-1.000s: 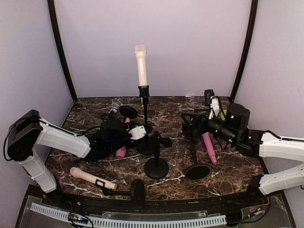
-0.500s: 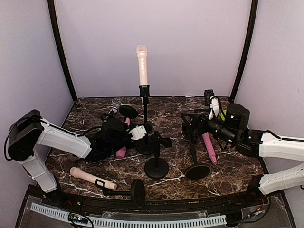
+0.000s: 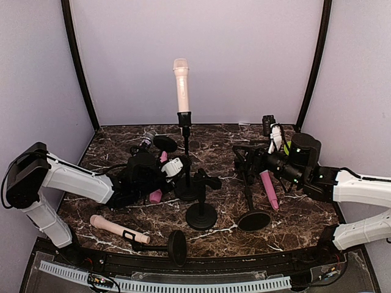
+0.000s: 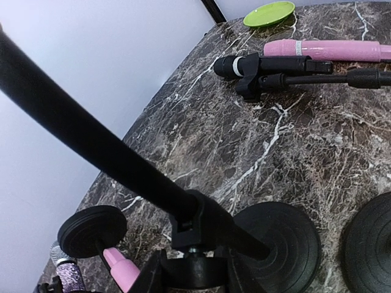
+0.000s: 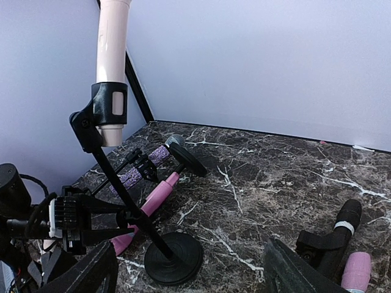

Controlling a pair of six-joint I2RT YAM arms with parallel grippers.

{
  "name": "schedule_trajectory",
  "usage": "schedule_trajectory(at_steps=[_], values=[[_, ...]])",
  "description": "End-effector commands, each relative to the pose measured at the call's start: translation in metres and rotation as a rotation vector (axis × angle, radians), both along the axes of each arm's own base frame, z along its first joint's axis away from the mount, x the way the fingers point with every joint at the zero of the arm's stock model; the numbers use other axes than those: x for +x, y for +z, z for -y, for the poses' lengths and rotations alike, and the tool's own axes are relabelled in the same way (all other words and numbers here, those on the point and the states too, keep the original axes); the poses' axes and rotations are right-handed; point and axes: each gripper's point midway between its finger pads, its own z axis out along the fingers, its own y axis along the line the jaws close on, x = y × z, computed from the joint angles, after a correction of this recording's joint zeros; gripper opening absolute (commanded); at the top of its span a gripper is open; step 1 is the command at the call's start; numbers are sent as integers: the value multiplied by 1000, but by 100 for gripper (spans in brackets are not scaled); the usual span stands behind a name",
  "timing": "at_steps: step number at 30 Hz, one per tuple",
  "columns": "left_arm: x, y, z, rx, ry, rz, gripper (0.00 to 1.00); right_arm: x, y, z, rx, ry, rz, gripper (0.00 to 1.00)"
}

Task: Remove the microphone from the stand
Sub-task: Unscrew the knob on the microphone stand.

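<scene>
Noting positions. The pale microphone [image 3: 181,85] stands upright, head up, in the clip [image 3: 184,117] at the top of the stand [image 3: 187,155], near the middle of the marble table [image 3: 226,143].

My left claw [image 3: 181,173] is low on that stand. Its fingers [image 4: 151,273] sit on either side of the pole's lower joint, just above the round base. In the right wrist view they meet on the pole, so I read it as clamped on the stand.

My right claw [image 5: 190,247] is spread wide with nothing between its fingers, facing the microphone from well apart.

Other items:
- A pink microphone [image 3: 269,190] lies beside my right arm.
- A second pale microphone [image 3: 115,227] lies near the front edge, clipped in a toppled stand [image 3: 177,247].
- A green dish [image 4: 269,12] shows far off in the left wrist view.
</scene>
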Motion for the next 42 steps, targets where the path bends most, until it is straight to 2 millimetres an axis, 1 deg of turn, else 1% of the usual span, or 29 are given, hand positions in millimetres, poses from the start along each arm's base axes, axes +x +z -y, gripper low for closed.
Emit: schedule_trajectory(at_steps=[1, 11, 14, 18, 20, 21, 22, 24, 26, 28, 32, 36, 40, 41, 42], values=[[-16, 1, 4, -115, -38, -141, 22, 1, 0, 1, 6, -7, -1, 83], [-20, -4, -6, -289, -88, -385, 22, 1, -2, 1, 9, -6, -7, 83], [-21, -2, -5, -310, -106, -417, 23, 0, -1, 1, 11, -4, -6, 83], [-18, 3, -4, -307, -109, -407, 27, 0, 0, 1, 13, -4, -6, 83], [-14, 6, -6, -294, -97, -378, 34, 0, -1, 1, 14, -3, -7, 83], [-13, 9, -7, -283, -100, -355, 41, 0, 0, 2, 14, -4, -7, 83], [-12, 10, -9, -274, -92, -338, 46, 0, 0, 2, 14, -4, -6, 83], [-10, 15, -10, -244, -98, -287, 60, -1, 1, 2, 15, -5, -5, 83], [-12, 18, -10, -206, -106, -235, 65, 0, 1, 3, 16, -7, -4, 83], [-13, 21, -10, -147, -99, -156, 67, 0, 1, 3, 17, -7, -4, 83], [-10, 21, -11, -37, -43, -31, 68, 0, 0, 2, 18, -8, -3, 83], [-8, 22, -12, -5, -29, 16, 67, 0, 0, 2, 16, -8, -3, 83], [-5, 23, -12, 18, -10, 49, 59, 0, 0, 3, 13, -11, -4, 83], [-4, 23, -13, 21, 0, 54, 53, 0, 0, 3, 14, -11, -4, 83], [-3, 24, -13, 24, 2, 60, 51, 0, -1, 4, 13, -14, -4, 83]])
